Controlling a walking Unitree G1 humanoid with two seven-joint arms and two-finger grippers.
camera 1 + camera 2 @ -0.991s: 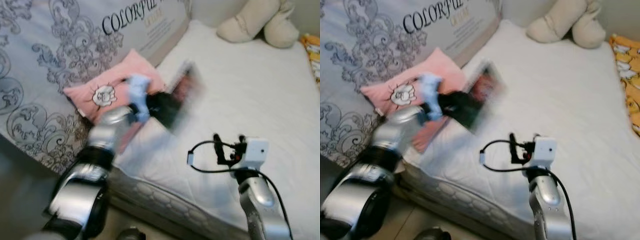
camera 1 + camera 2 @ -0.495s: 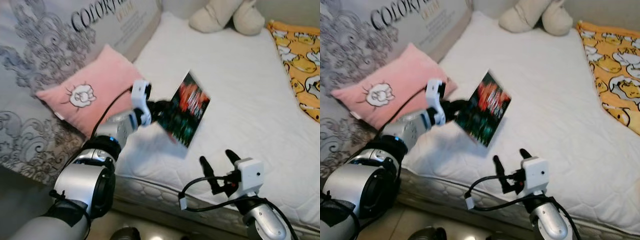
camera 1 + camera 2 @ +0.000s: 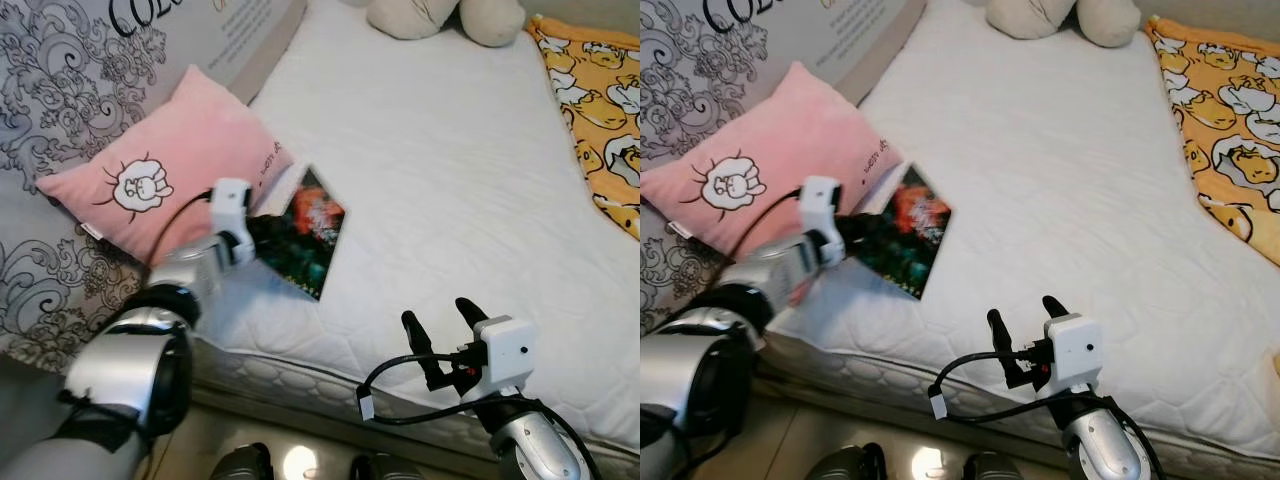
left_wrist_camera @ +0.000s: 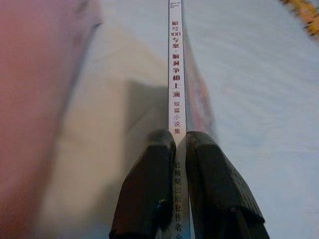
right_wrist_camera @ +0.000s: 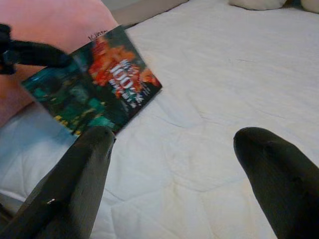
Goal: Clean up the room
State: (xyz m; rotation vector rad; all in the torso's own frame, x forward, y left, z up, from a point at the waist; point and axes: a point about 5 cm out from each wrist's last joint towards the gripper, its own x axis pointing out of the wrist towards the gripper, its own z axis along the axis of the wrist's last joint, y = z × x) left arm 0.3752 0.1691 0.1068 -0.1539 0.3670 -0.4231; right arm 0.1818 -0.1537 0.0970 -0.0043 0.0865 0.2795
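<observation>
- Right gripper (image 3: 443,322) hung nearest, over the front edge of the white mattress (image 3: 450,180), its two black fingers (image 5: 84,169) spread wide apart with nothing held between them.
- Carried a white box on its wrist, with a black cable (image 3: 390,375) looping down from it.
- Just past that, on the robot's left side, left gripper (image 4: 174,144) reached out from the silver arm (image 3: 140,350), fingers pinched tight on a thin book (image 3: 300,235).
- Held the book by its spine edge; in the left wrist view the white spine with printed letters ran straight out from between the two pads.
- Book stuck out from the fingertips toward the middle of the bed, dark cover with red and green colours facing up, tilted; could not tell if its far corner touched the mattress or hung just above it.
- Book sat well apart from the right gripper, farther in and to the robot's left of it.
- Just beside the book and the left gripper, a pink pillow (image 3: 160,170) with a small white cartoon picture leaned on a grey patterned cover (image 3: 60,80).
- Farther back on the right, an orange blanket (image 3: 600,90) with duck pictures lay at the bed's edge.
- Farthest away, a cream soft toy (image 3: 440,15) rested at the far end of the mattress.
</observation>
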